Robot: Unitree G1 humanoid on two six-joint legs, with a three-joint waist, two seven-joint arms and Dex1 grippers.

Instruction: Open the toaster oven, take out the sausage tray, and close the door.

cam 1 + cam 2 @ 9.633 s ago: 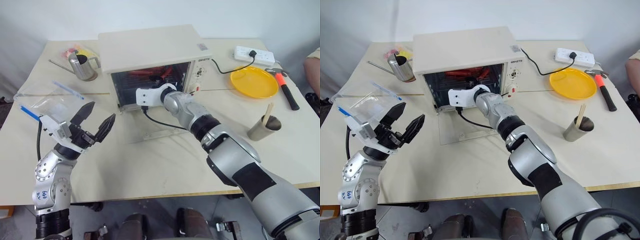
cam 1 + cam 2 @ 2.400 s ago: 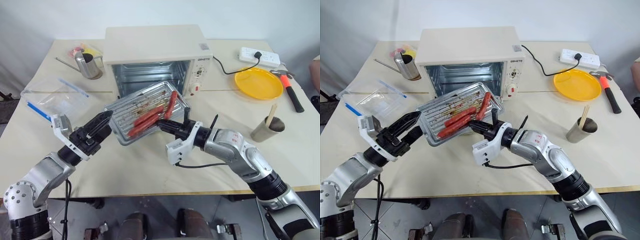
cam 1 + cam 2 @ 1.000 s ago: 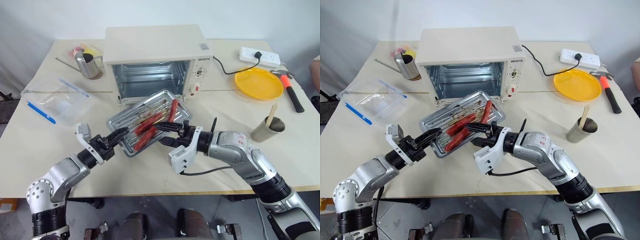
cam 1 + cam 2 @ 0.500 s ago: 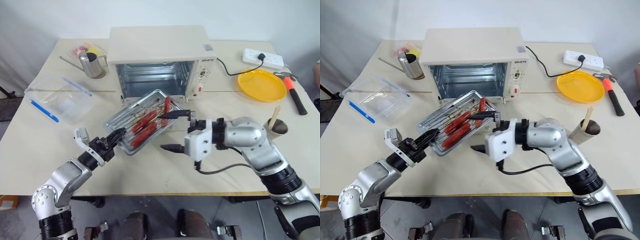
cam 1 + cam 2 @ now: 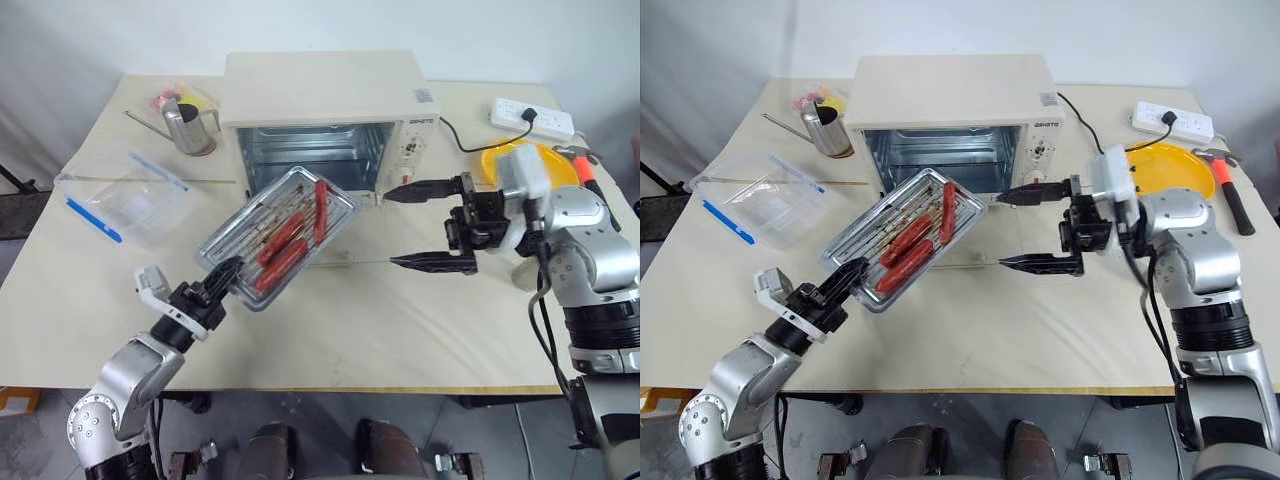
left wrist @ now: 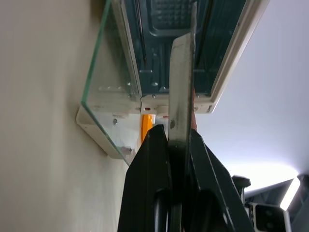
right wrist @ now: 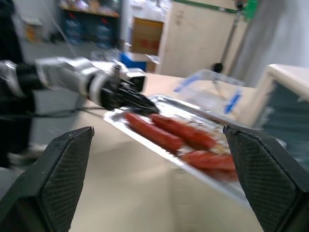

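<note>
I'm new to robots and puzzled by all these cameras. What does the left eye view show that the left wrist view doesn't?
Left eye view alone: the whole table, the right gripper open beside the toaster oven, a yellow plate, a plastic bag, a metal pitcher.

Left wrist view alone: the sausage tray edge-on, pinched in the left gripper, and the door seen from its glass edge.

Both: tray, oven, open door.

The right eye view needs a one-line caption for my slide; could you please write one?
Left hand holds the sausage tray by its short edge before the open toaster oven, while the open right hand hovers beside.
</note>
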